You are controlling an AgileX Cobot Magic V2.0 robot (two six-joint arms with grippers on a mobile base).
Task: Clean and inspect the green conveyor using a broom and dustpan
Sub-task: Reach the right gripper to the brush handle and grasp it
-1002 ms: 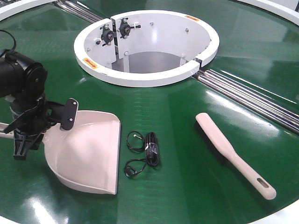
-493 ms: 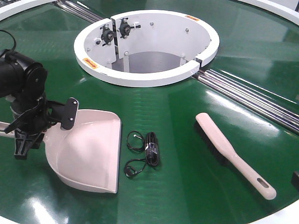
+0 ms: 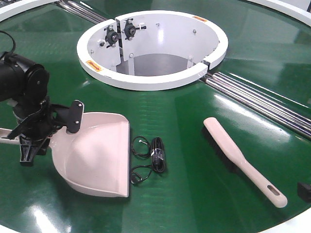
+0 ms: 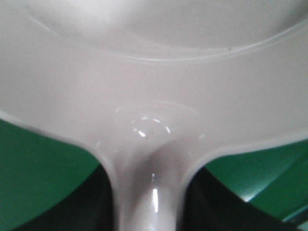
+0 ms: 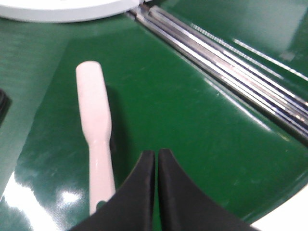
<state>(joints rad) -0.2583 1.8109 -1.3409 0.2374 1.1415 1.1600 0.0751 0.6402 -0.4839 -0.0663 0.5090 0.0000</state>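
The pink-beige dustpan [image 3: 97, 155] lies flat on the green conveyor [image 3: 170, 116], its mouth facing right. My left gripper [image 3: 30, 137] is shut on the dustpan's handle; in the left wrist view the handle [image 4: 149, 192] runs between the dark fingers [image 4: 94, 207] and the pan wall fills the frame. The broom [image 3: 243, 160] lies bristles-down at the right, handle toward the front edge. My right gripper [image 5: 156, 155] is shut and empty, hovering just right of the broom's handle [image 5: 98, 173]. Only a corner of the right gripper [image 3: 304, 191] shows in the front view.
A coiled black cable [image 3: 150, 158] lies right against the dustpan's mouth. The white ring wall [image 3: 150, 80] surrounds the central opening at the back. Silver rollers [image 3: 262, 99] run diagonally at the right. The belt's white rim [image 5: 284, 216] is close to my right gripper.
My left gripper has pushed the dustpan to the right, bringing its mouth up to the black cable. The right gripper has come into the front view at the right edge.
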